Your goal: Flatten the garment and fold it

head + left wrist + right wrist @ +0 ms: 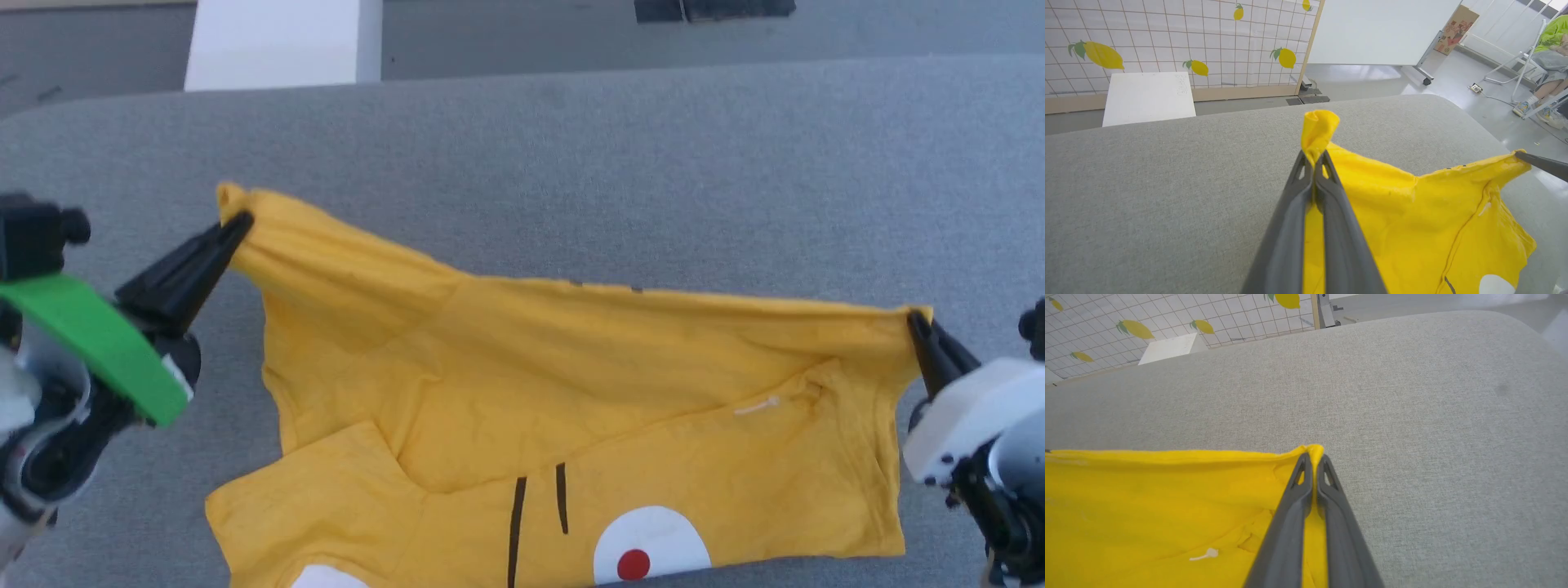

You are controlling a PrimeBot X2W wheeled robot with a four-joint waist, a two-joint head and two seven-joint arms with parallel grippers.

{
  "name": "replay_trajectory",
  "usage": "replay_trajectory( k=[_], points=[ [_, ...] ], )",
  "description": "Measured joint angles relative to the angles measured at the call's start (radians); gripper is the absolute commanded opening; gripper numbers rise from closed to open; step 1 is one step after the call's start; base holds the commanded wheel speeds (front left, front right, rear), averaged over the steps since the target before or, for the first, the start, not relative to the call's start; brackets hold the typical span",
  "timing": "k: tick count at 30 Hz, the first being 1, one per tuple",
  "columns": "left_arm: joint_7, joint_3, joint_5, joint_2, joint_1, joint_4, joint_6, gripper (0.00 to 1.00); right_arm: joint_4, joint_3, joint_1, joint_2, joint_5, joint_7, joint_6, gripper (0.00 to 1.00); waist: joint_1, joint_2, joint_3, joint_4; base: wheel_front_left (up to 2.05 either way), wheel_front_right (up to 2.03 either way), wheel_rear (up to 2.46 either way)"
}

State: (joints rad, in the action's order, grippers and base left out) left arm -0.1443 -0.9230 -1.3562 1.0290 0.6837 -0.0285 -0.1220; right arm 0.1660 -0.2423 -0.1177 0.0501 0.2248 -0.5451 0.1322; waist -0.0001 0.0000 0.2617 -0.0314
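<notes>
The garment (555, 408) is a bright yellow T-shirt spread across the grey padded table (571, 163), its far edge stretched between my two grippers. White patches, black lines and a red dot show on its near part. My left gripper (241, 220) is shut on the shirt's far left corner, which pokes past the fingertips (1314, 157). My right gripper (916, 320) is shut on the far right corner (1312, 455). In the left wrist view the garment (1412, 212) hangs slack toward the right gripper's fingers (1541, 163). The cloth (1147, 506) sags between the two held corners.
A white board (277, 41) stands beyond the table's far edge, in front of a tiled screen with lemon prints (1167, 36). Bare grey table lies beyond the shirt. At the far right of the left wrist view a person (1549, 61) sits beside a white stand.
</notes>
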Motion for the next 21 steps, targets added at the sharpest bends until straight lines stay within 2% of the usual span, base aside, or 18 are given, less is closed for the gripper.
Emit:
replay_trajectory(
  k=[1,2,7,9,15,21],
  points=[
    [-0.012,0.0,-0.013,0.016,-0.025,-0.02,0.003,0.0,0.009,-0.002,0.022,0.0,0.015,0.0,0.0,0.0,0.0,0.0,-0.012,0.004,0.0,0.0,0.0],
    [-0.041,-0.001,-0.045,0.064,-0.091,-0.081,0.022,0.0,0.034,-0.012,0.081,0.0,0.058,-0.011,0.0,0.0,0.0,0.0,-0.044,0.013,0.0,0.0,0.0],
    [-0.081,-0.002,-0.095,0.126,-0.202,-0.162,0.056,0.0,0.067,-0.044,0.176,0.0,0.128,-0.049,0.0,0.0,0.0,0.0,-0.09,0.027,0.0,0.0,0.0],
    [-0.1,-0.003,-0.136,0.165,-0.299,-0.221,0.09,0.0,0.092,-0.077,0.253,-0.001,0.168,-0.106,0.0,0.0,0.0,0.0,-0.124,0.035,0.0,0.0,0.0],
    [-0.107,-0.022,-0.172,0.176,-0.423,-0.287,0.116,0.0,0.109,-0.116,0.35,0.0,0.207,-0.179,0.0,0.0,0.0,0.0,-0.161,0.042,0.0,0.0,0.0],
    [-0.106,-0.065,-0.176,0.166,-0.494,-0.297,0.135,0.0,0.098,-0.109,0.399,0.0,0.2,-0.213,0.0,0.0,0.0,0.0,-0.17,0.042,0.0,0.0,0.0]
  ],
)
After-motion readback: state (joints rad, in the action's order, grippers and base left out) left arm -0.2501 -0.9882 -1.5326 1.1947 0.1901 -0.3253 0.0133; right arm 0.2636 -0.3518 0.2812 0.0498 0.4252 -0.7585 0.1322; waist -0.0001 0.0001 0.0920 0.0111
